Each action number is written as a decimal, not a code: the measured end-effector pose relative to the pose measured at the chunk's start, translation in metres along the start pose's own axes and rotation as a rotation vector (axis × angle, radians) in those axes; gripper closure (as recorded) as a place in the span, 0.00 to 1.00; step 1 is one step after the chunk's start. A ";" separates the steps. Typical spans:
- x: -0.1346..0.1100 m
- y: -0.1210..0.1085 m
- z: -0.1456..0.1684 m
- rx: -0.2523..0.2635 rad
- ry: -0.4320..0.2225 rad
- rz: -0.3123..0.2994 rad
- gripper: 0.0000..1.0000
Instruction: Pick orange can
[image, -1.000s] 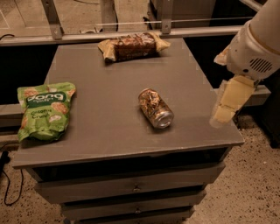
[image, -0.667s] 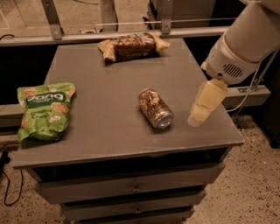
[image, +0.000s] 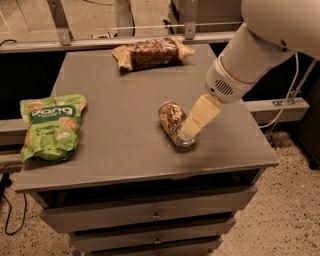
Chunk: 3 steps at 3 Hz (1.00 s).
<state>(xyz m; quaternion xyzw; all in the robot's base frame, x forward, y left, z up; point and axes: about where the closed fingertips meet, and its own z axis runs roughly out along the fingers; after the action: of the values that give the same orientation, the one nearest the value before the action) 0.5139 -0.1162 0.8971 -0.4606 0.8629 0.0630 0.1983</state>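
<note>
gripper (image: 189, 131) above orange can (image: 170, 116) | mottled cyl on side, shiny silver end | grip state unclear

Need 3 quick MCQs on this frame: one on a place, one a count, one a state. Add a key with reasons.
1. The gripper is:
A) at the far left corner of the table
B) below the tabletop
C) above the near end of the orange can, on its right

2. Items lying on the table:
A) three
B) two
C) five

3. The orange can is:
A) standing upright
B) lying on its side
C) crushed flat

Key:
1 C: the gripper is above the can's near right end, mid-table.
2 A: the can, a green chip bag at the left edge and a brown snack packet at the far edge.
3 B: its length runs along the tabletop and one silver end faces the front.
</note>
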 end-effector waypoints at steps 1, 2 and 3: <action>-0.021 0.007 0.029 -0.016 -0.009 0.085 0.00; -0.037 0.016 0.058 -0.036 0.000 0.144 0.00; -0.043 0.024 0.085 -0.044 0.022 0.186 0.18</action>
<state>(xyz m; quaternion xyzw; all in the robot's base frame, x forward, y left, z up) 0.5398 -0.0449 0.8350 -0.3836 0.9024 0.0949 0.1720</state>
